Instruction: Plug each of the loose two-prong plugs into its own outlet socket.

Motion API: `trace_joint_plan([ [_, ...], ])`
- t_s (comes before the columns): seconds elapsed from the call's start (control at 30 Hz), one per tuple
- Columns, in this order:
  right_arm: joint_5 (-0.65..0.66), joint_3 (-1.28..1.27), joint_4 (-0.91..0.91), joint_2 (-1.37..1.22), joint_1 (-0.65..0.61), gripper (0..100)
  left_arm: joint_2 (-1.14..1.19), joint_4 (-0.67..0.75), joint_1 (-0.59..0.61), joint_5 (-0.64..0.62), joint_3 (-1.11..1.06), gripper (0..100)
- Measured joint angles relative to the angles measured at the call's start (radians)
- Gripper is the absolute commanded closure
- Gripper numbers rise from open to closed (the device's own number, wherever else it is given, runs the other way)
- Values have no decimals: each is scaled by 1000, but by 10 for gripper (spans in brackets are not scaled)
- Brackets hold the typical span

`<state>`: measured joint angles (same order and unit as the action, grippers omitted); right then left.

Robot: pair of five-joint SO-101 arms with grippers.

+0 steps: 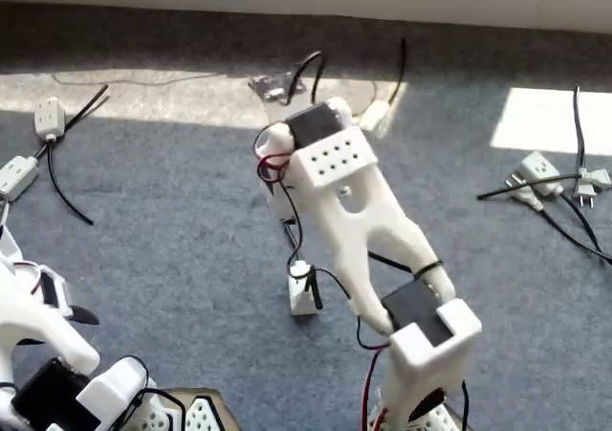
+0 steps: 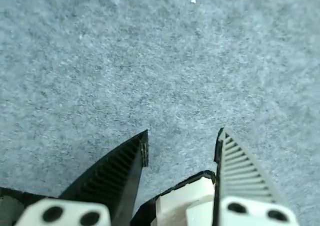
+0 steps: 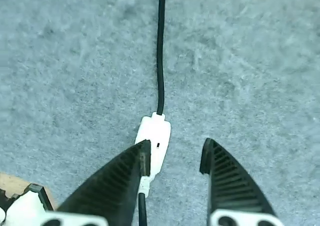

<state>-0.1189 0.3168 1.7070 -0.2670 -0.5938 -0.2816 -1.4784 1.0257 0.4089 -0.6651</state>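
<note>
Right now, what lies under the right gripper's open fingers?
A white plug with a black cord lies on the grey carpet beneath the right gripper. One black finger covers the plug's near end, so its prongs cannot be seen.

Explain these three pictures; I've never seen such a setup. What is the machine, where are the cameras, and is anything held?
These are two small white robot arms: one arm stretches across the middle of the overhead picture, the other arm sits at its lower left. That picture comes from a fixed camera above a grey carpet. White outlet sockets on black cords lie far left, more sockets and plugs far right. The other two pictures come from cameras on each arm's wrist, looking past its claw. The left claw is open over bare carpet. The right claw is open too, with a white connector on a black cord lying by one finger. Nothing is held.
</note>
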Motion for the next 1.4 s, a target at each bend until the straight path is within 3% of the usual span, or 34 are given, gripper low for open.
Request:
trace_joint_plan([
  [0.47, -15, 0, -54, -333, -14, 825, 0, 132, 12, 0, -130, 775],
  [1.03, -72, -17, -11, -290, -169, 824, 0, 166, 14, 0, -147, 775],
  [1.4, -72, -512, -393, -115, -112, 824, 0, 166, 12, 0, -147, 775],
])
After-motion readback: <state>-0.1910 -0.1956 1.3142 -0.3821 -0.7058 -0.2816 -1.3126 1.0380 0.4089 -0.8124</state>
